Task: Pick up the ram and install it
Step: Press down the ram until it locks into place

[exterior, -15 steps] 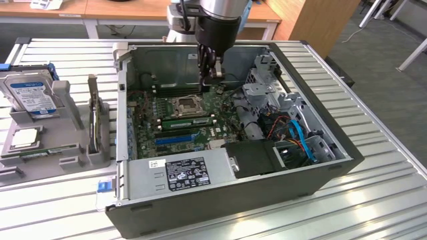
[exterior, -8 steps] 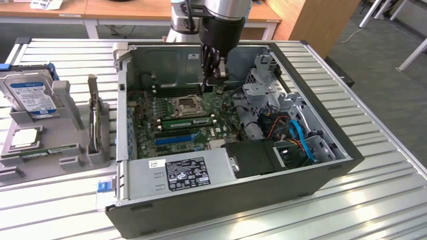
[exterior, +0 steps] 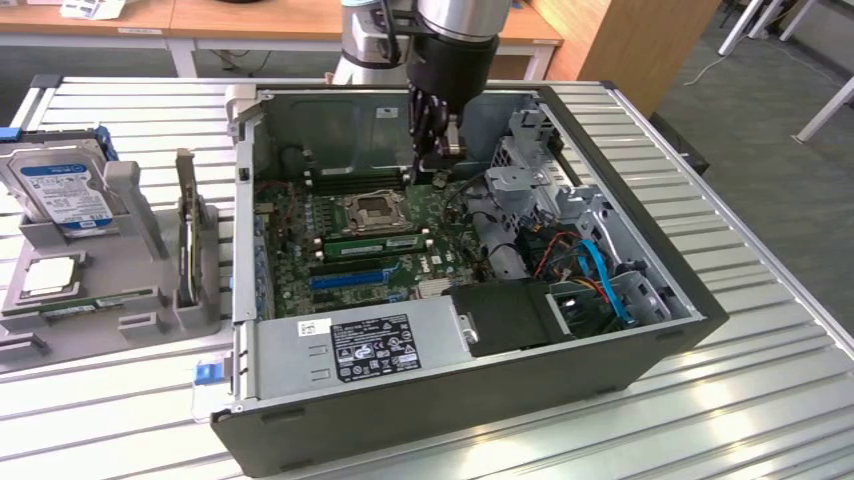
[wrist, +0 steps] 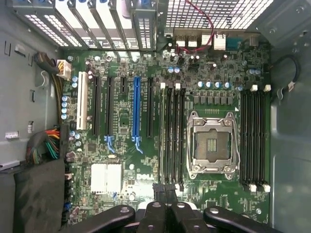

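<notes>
My gripper (exterior: 435, 160) hangs inside the open computer case (exterior: 667, 330), over the far edge of the motherboard (exterior: 350, 262). Its fingers are shut with nothing between them. In the wrist view the shut gripper (wrist: 165, 188) is just off the end of the black memory slots (wrist: 171, 136) beside the CPU socket (wrist: 212, 144). A second bank of memory slots (wrist: 254, 138) lies on the socket's other side. A thin green stick, apparently the ram (exterior: 83, 306), lies in the grey fixture (exterior: 127, 330) at the exterior view's left, well away from the gripper.
The fixture also carries a hard drive (exterior: 60, 190), an upright card (exterior: 188, 235) and a CPU (exterior: 51, 275). Inside the case are a power supply (exterior: 360, 345), a grey drive cage (exterior: 527, 185) and blue cables (exterior: 601, 270). A long blue slot (wrist: 136, 107) crosses the motherboard.
</notes>
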Available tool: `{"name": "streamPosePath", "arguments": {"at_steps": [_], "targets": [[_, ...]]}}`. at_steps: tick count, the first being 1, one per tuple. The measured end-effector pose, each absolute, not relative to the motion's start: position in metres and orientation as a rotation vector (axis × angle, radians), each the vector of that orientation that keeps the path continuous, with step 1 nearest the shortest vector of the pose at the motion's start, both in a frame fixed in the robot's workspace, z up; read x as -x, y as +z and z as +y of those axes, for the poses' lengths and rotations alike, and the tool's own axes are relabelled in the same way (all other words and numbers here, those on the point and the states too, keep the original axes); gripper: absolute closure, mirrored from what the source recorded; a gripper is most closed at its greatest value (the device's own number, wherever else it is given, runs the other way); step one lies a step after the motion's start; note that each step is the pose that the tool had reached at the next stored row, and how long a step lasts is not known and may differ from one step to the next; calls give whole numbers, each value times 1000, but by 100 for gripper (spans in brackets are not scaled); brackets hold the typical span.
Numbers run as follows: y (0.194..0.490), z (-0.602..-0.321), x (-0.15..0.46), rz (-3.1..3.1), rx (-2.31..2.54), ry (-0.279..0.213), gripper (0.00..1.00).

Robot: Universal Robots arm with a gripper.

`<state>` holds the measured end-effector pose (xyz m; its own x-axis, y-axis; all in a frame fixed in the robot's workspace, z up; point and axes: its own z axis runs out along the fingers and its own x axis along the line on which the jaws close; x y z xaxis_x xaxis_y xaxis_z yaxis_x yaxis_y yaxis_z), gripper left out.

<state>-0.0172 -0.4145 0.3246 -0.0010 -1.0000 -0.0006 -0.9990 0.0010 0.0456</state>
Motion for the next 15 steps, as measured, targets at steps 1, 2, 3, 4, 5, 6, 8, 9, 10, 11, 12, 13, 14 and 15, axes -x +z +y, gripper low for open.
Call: {"name": "streamPosePath", "arguments": {"at_steps": [1, 2, 3, 4, 5, 6, 8, 9, 10, 11, 12, 13, 14, 15], "targets": [[325, -415, 16, -2199, -2198, -51, 90], [325, -415, 15, -2199, -2198, -51, 90], [325, -415, 14, -2198, -2199, -51, 90], [325, -415, 13, -2197, -2200, -51, 90], [325, -415, 12, -2197, -2200, -51, 90], [325, -415, 11, -2196, -2201, -51, 90], [325, -415, 9, -2194, -2203, -51, 90], [325, -415, 8, -2194, -2203, -51, 90], [325, -415, 7, -2193, -2204, -51, 90], [325, -415, 6, -2192, -2205, -51, 90], [325, -415, 5, -2191, -2206, -51, 90], [325, -415, 5, -2190, -2207, -51, 90], [325, -415, 4, -2189, -2208, -51, 90], [325, -415, 3, -2189, -2208, -51, 90]]}}
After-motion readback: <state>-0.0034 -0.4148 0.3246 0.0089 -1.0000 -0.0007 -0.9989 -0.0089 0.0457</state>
